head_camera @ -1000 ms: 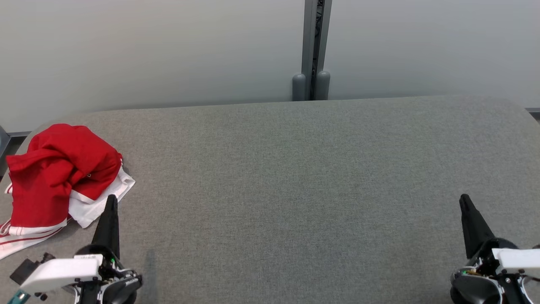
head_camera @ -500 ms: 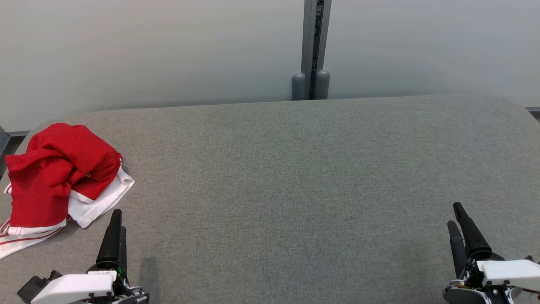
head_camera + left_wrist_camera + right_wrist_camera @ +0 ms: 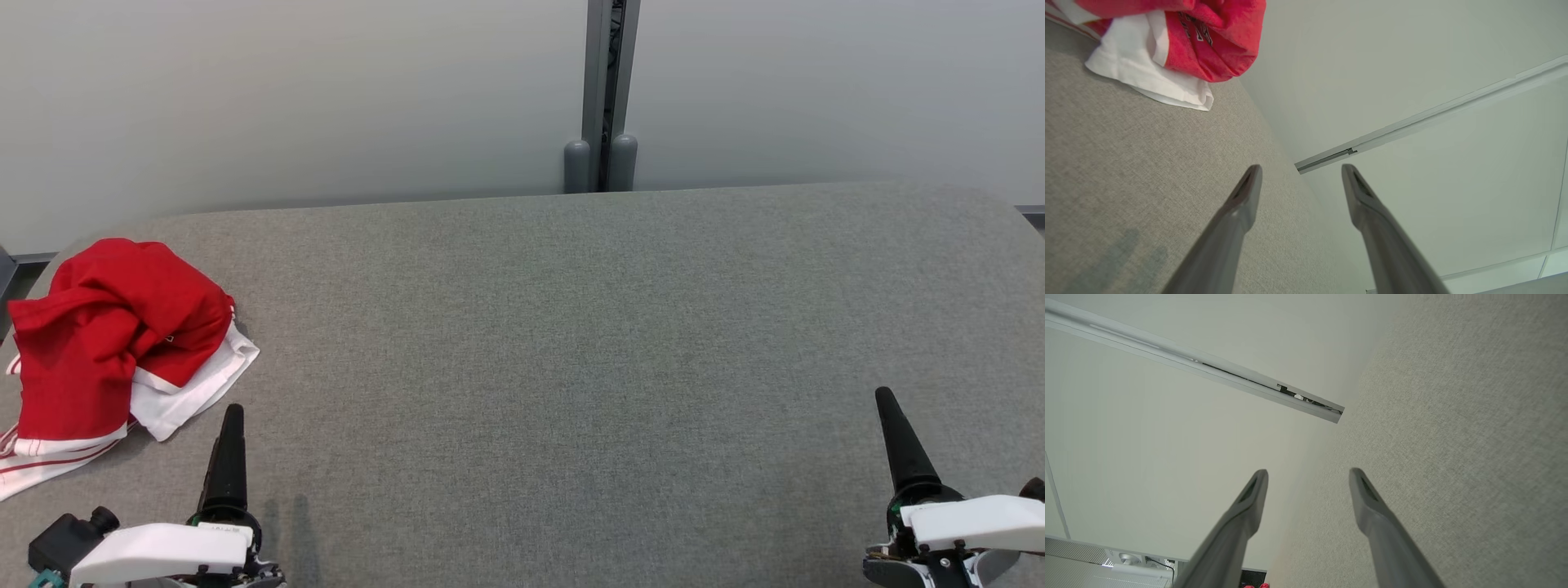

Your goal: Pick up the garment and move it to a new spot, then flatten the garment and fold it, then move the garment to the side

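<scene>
The crumpled red-and-white garment (image 3: 114, 335) lies at the tabletop's (image 3: 571, 343) left edge; the left hand (image 3: 1300, 171), fingers apart and empty, hovers just beside the garment, seemingly poised to grasp; the right hand (image 3: 1308, 475), likewise spread, sits well apart from it.

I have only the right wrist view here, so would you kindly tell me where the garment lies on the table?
Observer: The garment lies crumpled at the left end of the table, red cloth bunched over white.
Operator: Thank you. How does the left gripper stand to it?
Observer: The left gripper sits close beside the garment's near right edge, not touching it.
Operator: And are its jaws ready?
Observer: Yes, the left wrist view shows them open with nothing between them.
</scene>
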Robot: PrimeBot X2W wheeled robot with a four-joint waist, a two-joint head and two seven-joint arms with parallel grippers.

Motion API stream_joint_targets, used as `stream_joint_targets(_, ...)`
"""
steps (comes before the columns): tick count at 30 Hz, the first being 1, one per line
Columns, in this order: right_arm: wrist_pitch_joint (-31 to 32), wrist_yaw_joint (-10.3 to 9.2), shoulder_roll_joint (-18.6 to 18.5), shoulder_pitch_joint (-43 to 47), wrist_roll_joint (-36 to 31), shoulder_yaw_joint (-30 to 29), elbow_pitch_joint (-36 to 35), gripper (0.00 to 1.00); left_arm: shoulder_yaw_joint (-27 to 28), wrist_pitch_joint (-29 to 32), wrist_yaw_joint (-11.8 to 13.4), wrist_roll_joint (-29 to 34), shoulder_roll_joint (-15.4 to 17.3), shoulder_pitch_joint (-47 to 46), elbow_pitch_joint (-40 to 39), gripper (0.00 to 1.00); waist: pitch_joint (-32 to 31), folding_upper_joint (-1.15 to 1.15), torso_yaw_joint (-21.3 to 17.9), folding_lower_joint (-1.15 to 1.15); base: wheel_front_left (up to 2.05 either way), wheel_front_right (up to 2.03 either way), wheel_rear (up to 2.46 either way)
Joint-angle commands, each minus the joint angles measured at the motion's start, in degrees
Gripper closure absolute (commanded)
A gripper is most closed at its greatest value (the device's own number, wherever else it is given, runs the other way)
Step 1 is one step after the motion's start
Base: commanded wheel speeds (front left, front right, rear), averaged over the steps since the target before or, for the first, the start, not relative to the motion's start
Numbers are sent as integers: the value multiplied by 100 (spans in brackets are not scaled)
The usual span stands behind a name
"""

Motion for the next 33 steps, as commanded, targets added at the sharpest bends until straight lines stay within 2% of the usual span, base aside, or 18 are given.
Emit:
stream_joint_targets(1,-76,4,-58,-145,-300,20,-113,0,-10,-64,15,333,64,-154,-80,0,1,0,-1,0,0,0,0)
stream_joint_targets(16,-390,5,-30,-157,-1946,97,-75,0,-201,-378,237,2041,77,-92,-10,0,12,0,2,0,0,0,0)
stream_joint_targets(33,-686,8,-77,-224,-3245,212,125,0,-271,-669,437,3311,89,-80,67,0,34,0,-11,0,0,0,0)
